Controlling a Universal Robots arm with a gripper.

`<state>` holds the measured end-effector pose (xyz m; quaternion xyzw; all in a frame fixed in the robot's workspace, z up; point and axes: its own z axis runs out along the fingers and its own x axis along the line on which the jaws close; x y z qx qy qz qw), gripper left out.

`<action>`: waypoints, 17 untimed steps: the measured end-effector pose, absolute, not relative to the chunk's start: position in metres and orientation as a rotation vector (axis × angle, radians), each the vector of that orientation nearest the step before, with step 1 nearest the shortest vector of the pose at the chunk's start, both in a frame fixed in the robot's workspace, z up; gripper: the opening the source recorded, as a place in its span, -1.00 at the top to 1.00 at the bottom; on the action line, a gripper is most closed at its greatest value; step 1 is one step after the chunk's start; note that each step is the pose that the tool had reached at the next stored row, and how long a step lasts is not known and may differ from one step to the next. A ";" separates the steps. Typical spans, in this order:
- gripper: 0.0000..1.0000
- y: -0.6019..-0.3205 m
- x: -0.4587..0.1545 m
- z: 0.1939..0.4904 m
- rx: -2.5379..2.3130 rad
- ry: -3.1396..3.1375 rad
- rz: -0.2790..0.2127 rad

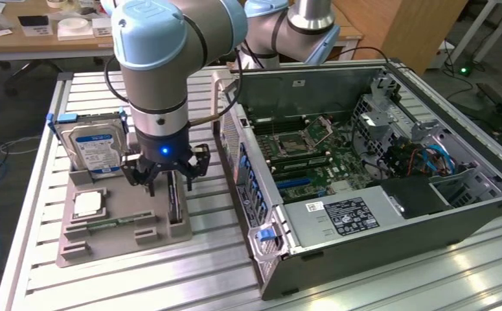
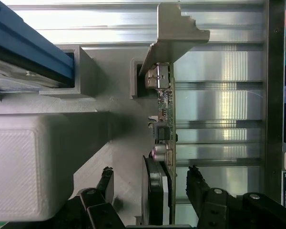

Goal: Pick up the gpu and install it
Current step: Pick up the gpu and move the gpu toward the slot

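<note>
The gpu (image 2: 169,114) stands on edge in a slot of the grey holder tray (image 1: 103,243), a thin dark card with a grey metal bracket (image 2: 174,33) at one end. In the exterior view the gpu (image 1: 175,202) is a narrow dark strip directly under my gripper (image 1: 166,184). The wrist view has my gripper (image 2: 150,180) open, one black finger (image 2: 105,179) on each side of the card. The fingers straddle it with gaps left on both sides, not touching it.
A blue-labelled hard drive (image 1: 93,148) stands upright in the same tray, with a small silver processor chip (image 1: 88,204) beside it. The open computer case (image 1: 458,214) lies on the exterior view's right, motherboard (image 1: 307,152) exposed. Everything rests on a ribbed aluminium table (image 1: 147,285).
</note>
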<state>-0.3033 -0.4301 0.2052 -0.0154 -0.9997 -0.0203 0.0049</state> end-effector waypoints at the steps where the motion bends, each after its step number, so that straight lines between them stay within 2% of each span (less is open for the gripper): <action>1: -0.44 -0.430 -0.303 0.205 -0.048 -3.131 -0.064; 3: -0.44 -0.430 -0.303 0.205 -0.048 -3.131 -0.064; 4: -0.41 -0.430 -0.303 0.205 -0.048 -3.131 -0.064; 5: -0.29 -0.430 -0.303 0.205 -0.048 -3.131 -0.064; 7: -0.29 -0.430 -0.303 0.205 -0.048 -3.131 -0.064; 10: 0.08 -0.430 -0.303 0.205 -0.048 -3.131 -0.064; 17: 0.08 -0.433 -0.303 0.205 -0.048 -3.131 -0.064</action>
